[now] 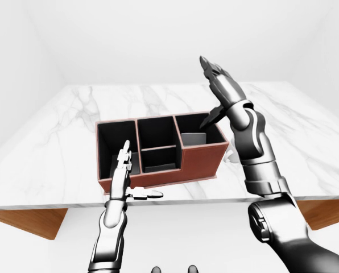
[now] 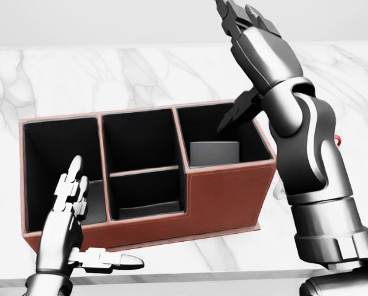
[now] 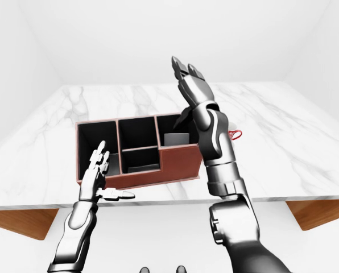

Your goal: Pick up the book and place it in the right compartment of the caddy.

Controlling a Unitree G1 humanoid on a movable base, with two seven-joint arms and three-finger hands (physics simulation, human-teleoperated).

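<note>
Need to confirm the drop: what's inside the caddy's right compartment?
A flat grey book lies in the caddy's right compartment. The right hand is raised above it; its thumb hides the compartment's upper right corner.

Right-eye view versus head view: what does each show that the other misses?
Only the right-eye view shows the wood underside at the corners. Only the head view shows the grey block in the right compartment up close. Both show the caddy, the left hand and the raised right hand, fingers open.
</note>
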